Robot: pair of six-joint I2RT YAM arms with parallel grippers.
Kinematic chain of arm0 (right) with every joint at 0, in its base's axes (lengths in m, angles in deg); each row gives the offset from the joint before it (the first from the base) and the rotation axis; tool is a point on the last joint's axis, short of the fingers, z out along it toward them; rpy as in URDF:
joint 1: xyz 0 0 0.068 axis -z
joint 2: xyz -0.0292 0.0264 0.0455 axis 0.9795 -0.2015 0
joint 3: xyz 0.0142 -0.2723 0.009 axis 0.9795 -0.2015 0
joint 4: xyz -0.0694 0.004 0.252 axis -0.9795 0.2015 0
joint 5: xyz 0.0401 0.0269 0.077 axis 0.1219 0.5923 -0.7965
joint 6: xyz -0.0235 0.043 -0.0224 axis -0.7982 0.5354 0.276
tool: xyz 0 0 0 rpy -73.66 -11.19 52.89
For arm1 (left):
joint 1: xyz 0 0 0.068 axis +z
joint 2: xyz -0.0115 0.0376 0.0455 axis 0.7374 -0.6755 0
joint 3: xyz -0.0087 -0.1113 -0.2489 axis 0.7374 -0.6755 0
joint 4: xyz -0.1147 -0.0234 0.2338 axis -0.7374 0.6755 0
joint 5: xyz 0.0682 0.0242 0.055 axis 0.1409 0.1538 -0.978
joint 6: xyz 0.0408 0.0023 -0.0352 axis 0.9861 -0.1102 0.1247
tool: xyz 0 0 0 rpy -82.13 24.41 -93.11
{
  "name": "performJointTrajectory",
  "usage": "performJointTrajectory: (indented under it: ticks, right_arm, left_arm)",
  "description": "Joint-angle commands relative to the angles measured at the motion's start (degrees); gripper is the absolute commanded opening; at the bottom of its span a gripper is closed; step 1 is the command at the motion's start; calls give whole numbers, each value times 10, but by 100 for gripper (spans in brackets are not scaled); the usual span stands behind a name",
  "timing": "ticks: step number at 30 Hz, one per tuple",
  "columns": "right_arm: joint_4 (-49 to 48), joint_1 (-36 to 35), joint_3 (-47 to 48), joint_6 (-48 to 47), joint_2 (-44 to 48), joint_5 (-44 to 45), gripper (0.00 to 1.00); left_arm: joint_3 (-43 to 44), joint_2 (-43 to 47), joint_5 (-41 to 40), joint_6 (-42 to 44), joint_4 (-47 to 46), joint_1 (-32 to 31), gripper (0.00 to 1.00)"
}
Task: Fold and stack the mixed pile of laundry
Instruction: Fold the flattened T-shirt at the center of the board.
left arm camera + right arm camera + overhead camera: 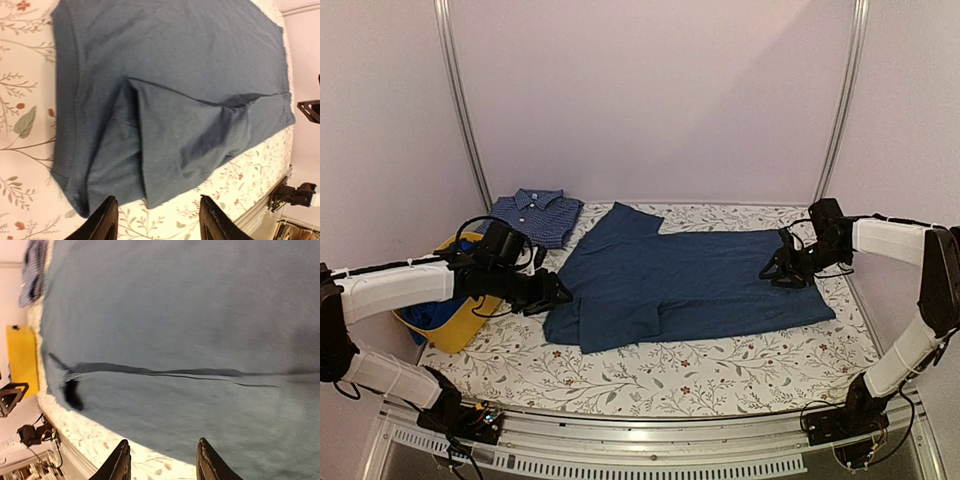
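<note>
- Floral-patterned white surface (720, 375), pale walls behind.
- Large dark teal-blue T-shirt (690, 285) lies spread at the centre, its near side folded over.
- Left gripper (555, 293) at the shirt's left end, fingers spread, holding nothing.
- Right gripper (775, 270) over the right end, fingers also apart.
- Folded fine-checked blue collared shirt (535, 215) lies far left, beside a yellow plastic tub (455, 335).

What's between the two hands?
Only the navy-teal garment, spread out, lies between the left hand and the right hand; the top view shows it.

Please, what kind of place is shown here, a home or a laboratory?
Likely a robot test booth, not a home: bare walls, metal frame posts, a floral-covered table with a navy shirt spread out.
</note>
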Motion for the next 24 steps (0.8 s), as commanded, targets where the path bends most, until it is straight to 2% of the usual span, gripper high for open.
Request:
performJointTrajectory:
  ticks: [1, 6, 12, 19, 24]
  right_arm:
    - [-53, -91, 26, 42, 30, -81, 43]
    - [-111, -201, 30, 83, -5, -97, 43]
    - [-157, -307, 63, 100, -70, -99, 44]
    - [-170, -361, 132, 99, -183, -95, 44]
    - [-175, -378, 153, 101, -226, -96, 44]
  left_arm:
    - [-28, 21, 33, -31, -26, -47, 51]
    - [-82, 24, 34, -98, -75, -104, 49]
    - [-137, 14, 23, -145, -129, -117, 48]
    - [-138, -40, 29, -143, -176, -124, 44]
    - [-134, -75, 28, -140, -195, -127, 42]
